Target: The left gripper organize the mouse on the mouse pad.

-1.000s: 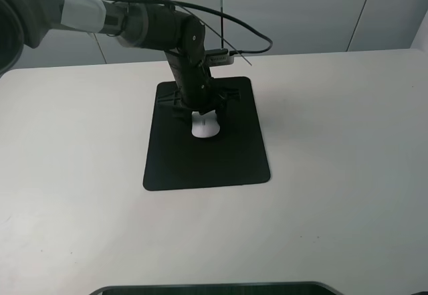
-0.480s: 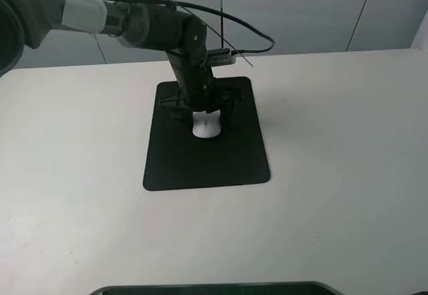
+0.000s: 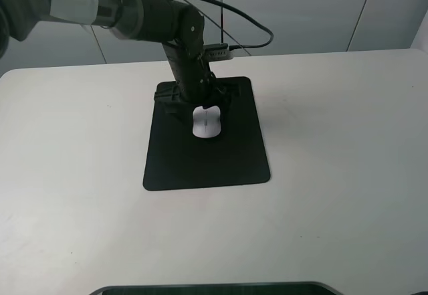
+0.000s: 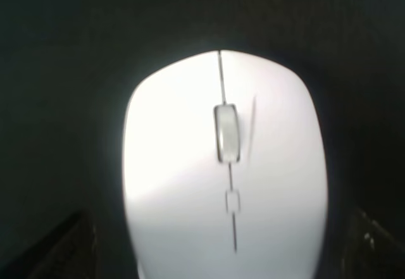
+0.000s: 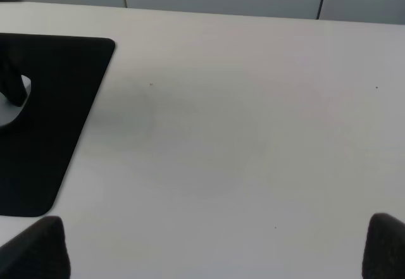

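The white mouse [image 3: 206, 122] lies flat on the far half of the black mouse pad [image 3: 200, 164]. The left gripper [image 3: 200, 103] hovers just above it, jaws spread wide and touching nothing. The placing looks done to me. What's left is a straight lift clear without nudging the mouse. The right gripper [image 5: 209, 247] hangs wide open over the white table [image 5: 253, 133], well apart.

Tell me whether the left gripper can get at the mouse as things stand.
Probably yes. The left gripper hangs just above the mouse, jaws open wider than it, one finger to each side. The mouse lies flat on the mouse pad with nothing covering it.
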Robot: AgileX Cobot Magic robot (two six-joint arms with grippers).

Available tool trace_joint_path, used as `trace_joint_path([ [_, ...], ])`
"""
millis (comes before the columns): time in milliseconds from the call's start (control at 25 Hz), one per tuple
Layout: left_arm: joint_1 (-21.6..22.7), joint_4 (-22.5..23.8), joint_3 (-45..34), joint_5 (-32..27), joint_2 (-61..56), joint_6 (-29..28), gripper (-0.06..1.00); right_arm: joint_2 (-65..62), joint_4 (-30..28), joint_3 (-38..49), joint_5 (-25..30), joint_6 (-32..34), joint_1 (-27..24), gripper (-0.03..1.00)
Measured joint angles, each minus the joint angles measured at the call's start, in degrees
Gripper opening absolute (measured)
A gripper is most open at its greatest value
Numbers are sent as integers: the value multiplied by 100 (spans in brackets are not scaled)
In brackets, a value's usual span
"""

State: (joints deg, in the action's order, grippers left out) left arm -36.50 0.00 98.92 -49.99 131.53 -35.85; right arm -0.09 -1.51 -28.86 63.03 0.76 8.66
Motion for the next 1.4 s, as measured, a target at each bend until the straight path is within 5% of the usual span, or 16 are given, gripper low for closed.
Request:
trace_joint_path([
  [360, 23, 68, 0, -373, -803, 13, 74, 0, 0, 0, 0, 0, 0, 70],
  [680, 425, 51, -233, -1130, -1431, 674, 74, 0, 0, 0, 0, 0, 0, 70],
  [1160, 2150, 37, -2731, -889, -3525, 1524, 74, 0, 0, 0, 0, 0, 0, 70],
  [1400, 2552, 48, -3884, -530, -4924, 2027, 74, 0, 0, 0, 0, 0, 0, 70],
])
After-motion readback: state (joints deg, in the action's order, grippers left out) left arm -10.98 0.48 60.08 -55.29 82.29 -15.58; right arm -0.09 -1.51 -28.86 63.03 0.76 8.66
